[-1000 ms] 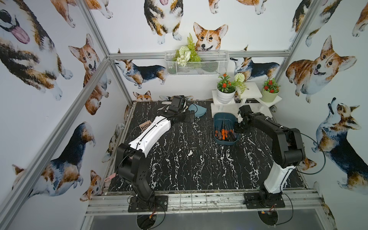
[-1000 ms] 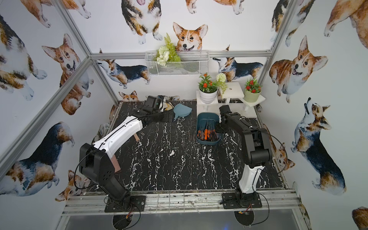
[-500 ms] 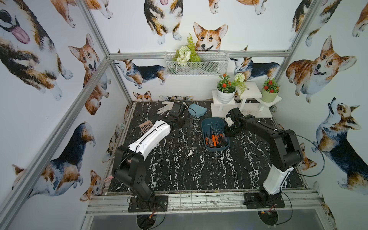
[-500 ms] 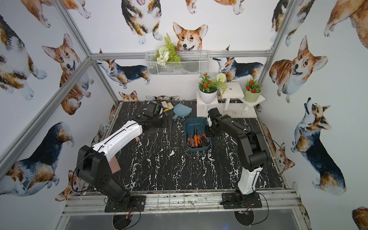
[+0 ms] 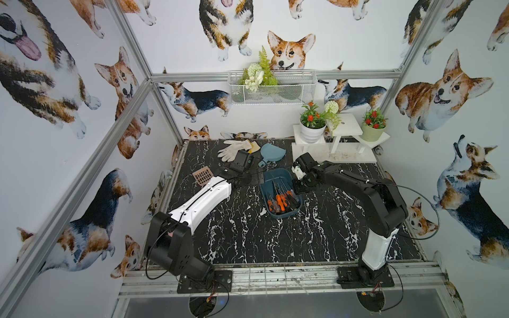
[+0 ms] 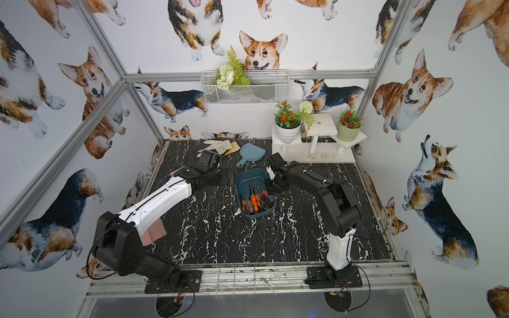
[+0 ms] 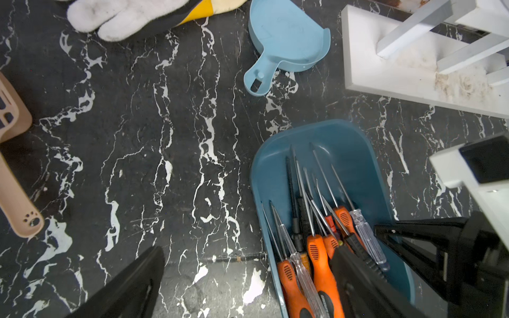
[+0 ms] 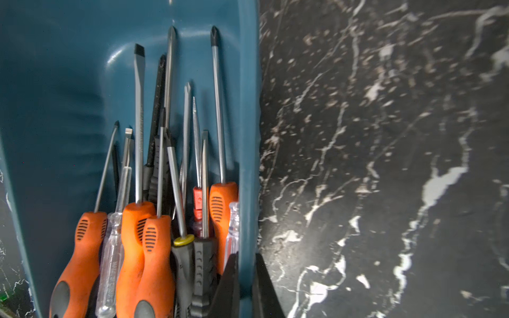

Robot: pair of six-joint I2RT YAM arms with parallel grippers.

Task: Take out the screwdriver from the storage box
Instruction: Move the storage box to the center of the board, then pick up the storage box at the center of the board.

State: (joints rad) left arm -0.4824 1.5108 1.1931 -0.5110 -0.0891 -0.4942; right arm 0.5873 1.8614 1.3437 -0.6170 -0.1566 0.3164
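Top views first. In both, the storage box (image 5: 276, 176) lies near the middle of the black marble table (image 5: 248, 236), angled a little. The screwdrivers (image 5: 281, 202) are all inside it, with their handles bunched at the end nearer my bases. My right claw (image 5: 298, 180) is down at the box's long wall on its own side, and my left claw (image 5: 248, 180) hangs just beside the opposite wall. Behind the box and apart from it lie a light blue dustpan (image 5: 271, 152) and a white glove (image 5: 234, 148). No screwdriver lies out on the marble.

Left wrist view now, and my left claw is spread wide. One finger (image 7: 135, 283) is over bare table and the other is over the handles inside the box, so the box's wall runs between them. Whether that inner finger touches a handle I cannot tell. A tan scoop (image 7: 13, 170) lies off to one side, well apart.

Right wrist view: my right claw is pressed together on the box's wall, pinching blue plastic and not a tool. One finger is inside, next to a clear-handled driver (image 8: 232, 234), and one is outside over the marble. Orange, black and clear handles lie side by side, shafts pointing toward the far end of the box.

My read is that the box is braced and that's all that's done — the taking-out itself hasn't begun. What's left is for the left claw to settle on one handle, close on it, and lift it over the rim onto the table — likely a fiddly pick, since the handles lie packed together.
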